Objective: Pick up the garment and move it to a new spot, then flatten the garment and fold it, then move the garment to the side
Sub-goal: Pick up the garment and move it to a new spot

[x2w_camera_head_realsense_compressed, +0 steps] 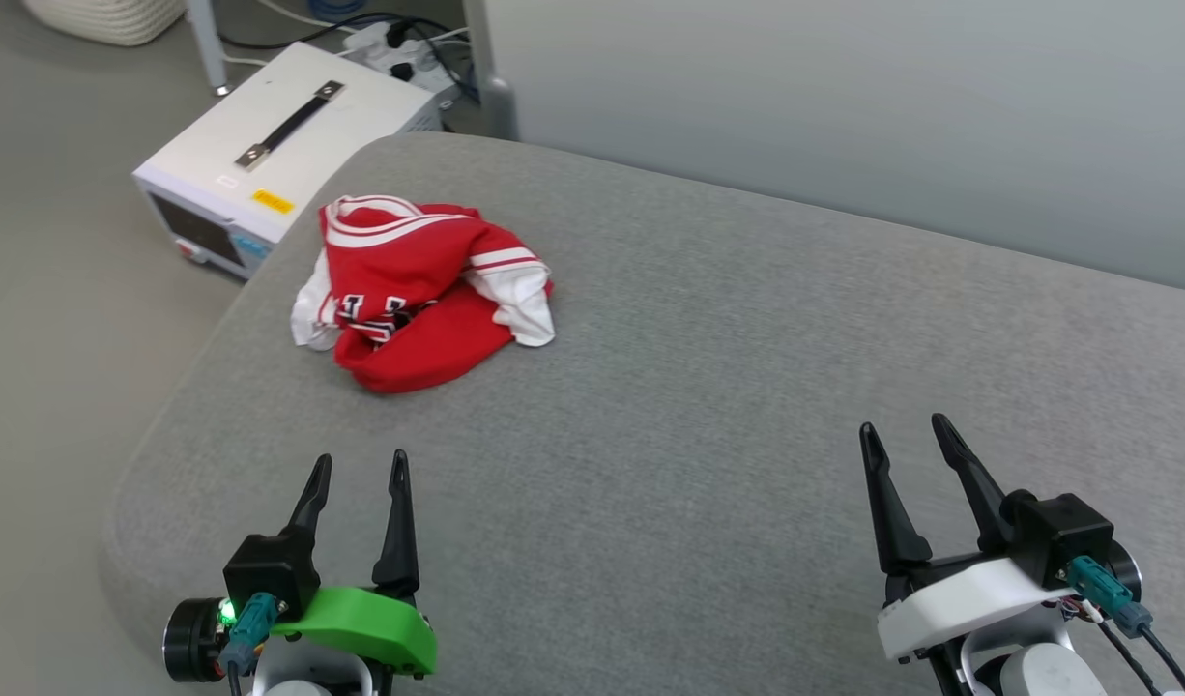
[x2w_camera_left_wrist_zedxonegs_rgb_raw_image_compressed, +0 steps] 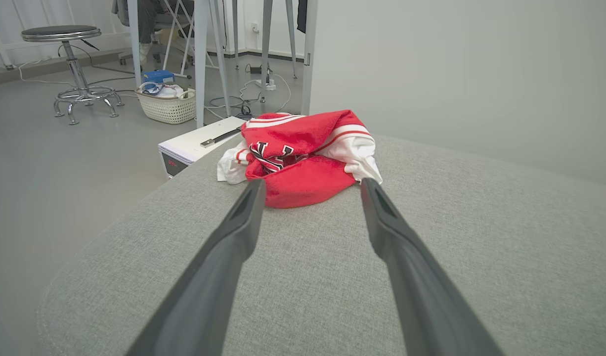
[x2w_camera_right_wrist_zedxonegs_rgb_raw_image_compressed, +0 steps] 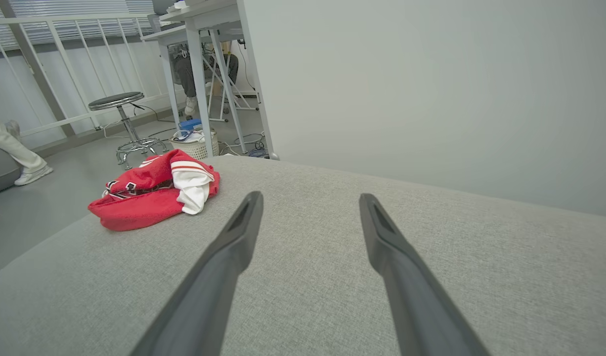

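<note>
Note that the jaws of each gripper stand wide apart and hold nothing. Your left gripper (x2w_camera_head_realsense_compressed: 361,457) is at the near left of the grey upholstered surface (x2w_camera_head_realsense_compressed: 708,387), and your right gripper (x2w_camera_head_realsense_compressed: 904,423) is at the near right. The garment (x2w_camera_head_realsense_compressed: 414,290), a red jersey with white sleeves, lies crumpled near the far left edge, ahead of the left gripper and well apart from either. A white equipment case (x2w_camera_head_realsense_compressed: 283,135) stands on the floor beside that edge.

A pale wall (x2w_camera_head_realsense_compressed: 844,116) stands behind the grey fabric table (x2w_camera_head_realsense_compressed: 747,387). On the grey floor (x2w_camera_left_wrist_zedxonegs_rgb_raw_image_compressed: 61,173) stand a stool (x2w_camera_left_wrist_zedxonegs_rgb_raw_image_compressed: 61,32) and a white basket (x2w_camera_left_wrist_zedxonegs_rgb_raw_image_compressed: 167,109).
</note>
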Motion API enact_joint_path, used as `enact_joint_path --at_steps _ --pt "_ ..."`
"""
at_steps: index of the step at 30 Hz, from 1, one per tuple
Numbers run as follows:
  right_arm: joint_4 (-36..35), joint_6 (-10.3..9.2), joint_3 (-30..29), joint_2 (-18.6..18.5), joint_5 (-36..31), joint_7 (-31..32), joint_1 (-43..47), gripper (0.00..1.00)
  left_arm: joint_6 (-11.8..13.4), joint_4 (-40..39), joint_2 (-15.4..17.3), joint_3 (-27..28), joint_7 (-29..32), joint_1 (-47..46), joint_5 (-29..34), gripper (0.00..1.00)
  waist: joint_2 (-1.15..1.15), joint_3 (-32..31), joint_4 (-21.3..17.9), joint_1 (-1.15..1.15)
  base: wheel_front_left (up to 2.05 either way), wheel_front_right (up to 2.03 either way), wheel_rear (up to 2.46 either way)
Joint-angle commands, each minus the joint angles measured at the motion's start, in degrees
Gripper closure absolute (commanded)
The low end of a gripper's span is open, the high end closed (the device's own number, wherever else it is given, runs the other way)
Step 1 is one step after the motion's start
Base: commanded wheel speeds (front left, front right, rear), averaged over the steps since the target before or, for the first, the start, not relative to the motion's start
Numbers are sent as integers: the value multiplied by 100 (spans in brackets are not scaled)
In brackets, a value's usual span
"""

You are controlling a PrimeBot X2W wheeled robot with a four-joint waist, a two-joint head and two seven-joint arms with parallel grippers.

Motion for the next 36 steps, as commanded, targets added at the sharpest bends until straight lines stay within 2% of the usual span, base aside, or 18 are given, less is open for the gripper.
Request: enact_joint_path --at_steps 1,12,19,23,29,33,36 --pt "37 -4 21 -9 63 -60 -75 0 -42 28 -22 -14 -76 -37 -27 0 0 19 354 0 0 0 0" --pt "79 -4 52 -9 83 -63 -76 0 -139 25 -22 -26 -80 6 -2 0 0 -19 555 0 0 0 0" --pt "71 -4 53 -9 163 -63 -108 0 -162 -13 -22 161 -80 15 94 0 0 45 425 0 0 0 0" --pt "-34 -4 86 -9 114 -63 -191 0 -300 184 -2 276 -80 -98 31 0 0 248 266 0 0 0 0" --pt "-246 -4 131 -9 -159 -63 -408 0 -493 1093 427 316 -78 -838 -128 0 0 799 -86 0 0 0 0" --pt "-440 -4 171 -23 -248 -63 -604 0 -552 1632 875 126 167 -1638 -398 0 0 1266 -315 0 0 0 0" --pt "-544 -4 201 -77 -351 -63 -720 0 -561 1838 1291 -232 530 -2275 -735 0 0 1583 -467 0 0 0 0"
